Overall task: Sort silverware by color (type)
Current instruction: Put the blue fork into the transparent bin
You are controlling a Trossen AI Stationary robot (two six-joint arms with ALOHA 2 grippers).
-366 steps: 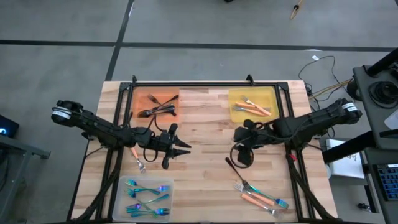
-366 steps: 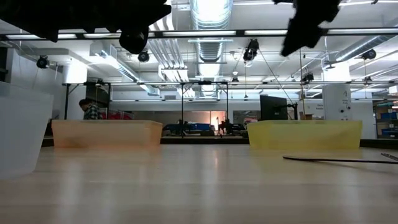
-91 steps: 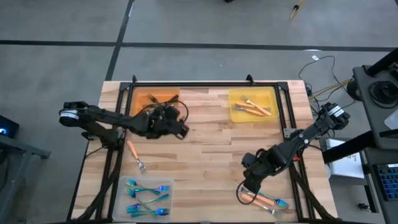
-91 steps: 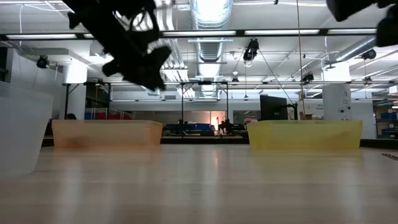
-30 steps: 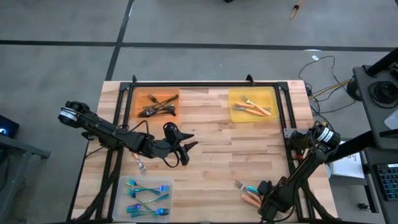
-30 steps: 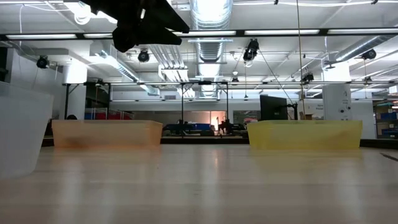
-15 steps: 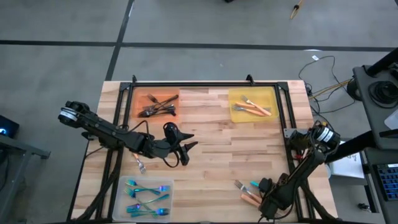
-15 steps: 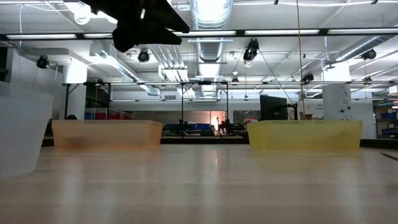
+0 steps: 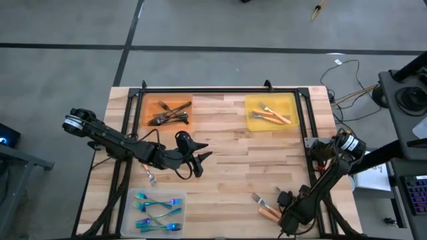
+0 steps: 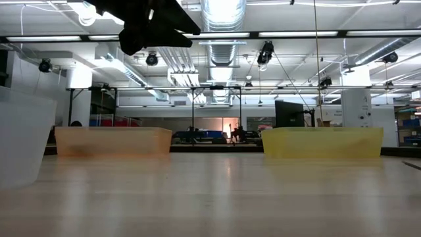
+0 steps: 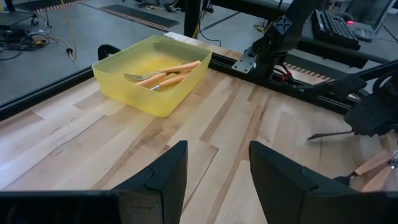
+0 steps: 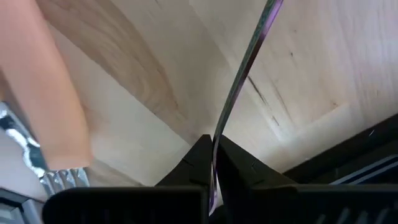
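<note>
- Silverware sorted so far: dark grey pieces (image 9: 168,115) in the orange tray (image 9: 148,109) at the far left of the bench (image 9: 227,167); orange-handled pieces (image 9: 269,115) in the yellow tray (image 9: 253,103) at the far right; blue-teal pieces (image 9: 157,213) in the clear tray (image 9: 130,200) at the near left corner.
- Loose on the bench: one orange-handled fork (image 9: 148,171) lies near left, between the orange tray and the clear tray, partly under my left arm. Two orange-handled pieces (image 9: 265,207) lie near the near right corner, just beside my right claw.
- My right claw (image 12: 213,163) is low at the near right corner of the bench, fingers (image 12: 193,158) pressed together on a thin, shiny blue-teal utensil (image 12: 245,62). In the right wrist view the slim shaft runs out from between the fingers across the wood, with an orange handle close beside it.
- My left claw (image 11: 214,168) hangs over the middle of the bench, fingers (image 11: 168,171) apart, nothing between them. The left wrist view looks across to the yellow tray with its orange-handled pieces.
- Low view: orange and yellow trays stand at the far edge, clear tray wall at the side; only my left arm shows, up at the top.
</note>
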